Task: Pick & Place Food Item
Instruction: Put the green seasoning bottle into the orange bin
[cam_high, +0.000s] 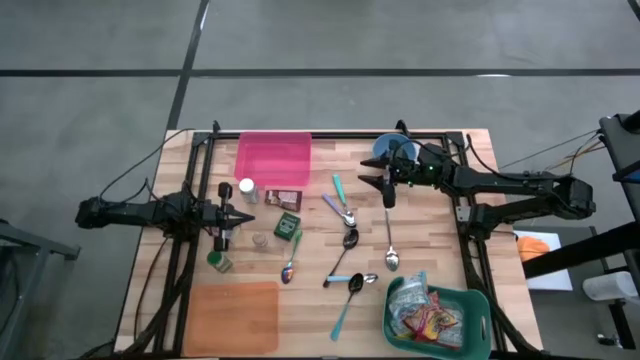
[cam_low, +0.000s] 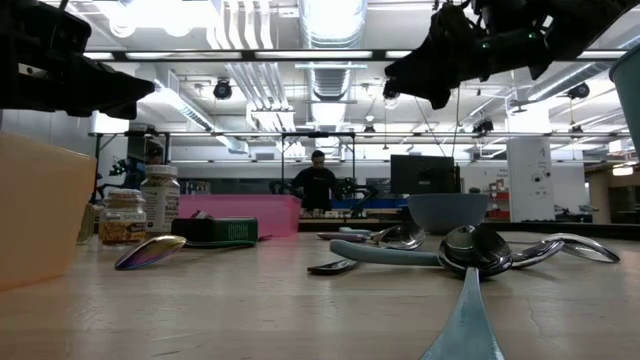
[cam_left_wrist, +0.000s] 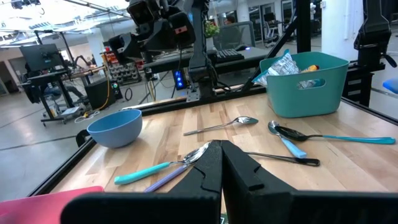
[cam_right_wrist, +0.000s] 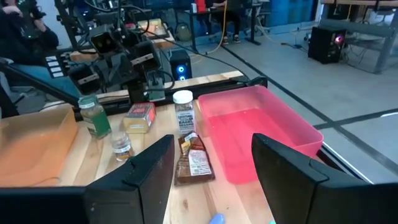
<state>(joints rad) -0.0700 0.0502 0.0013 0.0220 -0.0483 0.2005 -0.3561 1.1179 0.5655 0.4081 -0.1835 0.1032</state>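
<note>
My right end effector (cam_high: 388, 190) hangs above the table (cam_high: 430, 250) with its fingers spread and nothing between them, near the blue bowl (cam_high: 392, 150). I take the brown food packet (cam_high: 283, 199) as the likely thing to pick, though the task names no item. In the high view it lies toward 9 o'clock from my fingers, well apart, with a clutter of spoons (cam_high: 347, 217) between us. It lies flat just beside the pink tray (cam_high: 272, 158), at that tray's 6 o'clock edge. In my right wrist view the packet (cam_right_wrist: 194, 159) sits almost dead ahead between my 2 fingers, its long axis running roughly along my line of sight, so I judge I am already facing it. The white-capped bottle (cam_right_wrist: 183, 110) stands just beyond it, and a small green box (cam_high: 288, 225) lies near it.

My left end effector (cam_high: 243, 214) is pressed together, holding nothing, and it sits closer to the packet, which lies toward its 2 o'clock. Still, my right one is the spread and aimed one, so I judge the reach falls to it. The teal basket (cam_high: 470, 305) of wrapped snacks sits at the table's 5 o'clock corner.
</note>
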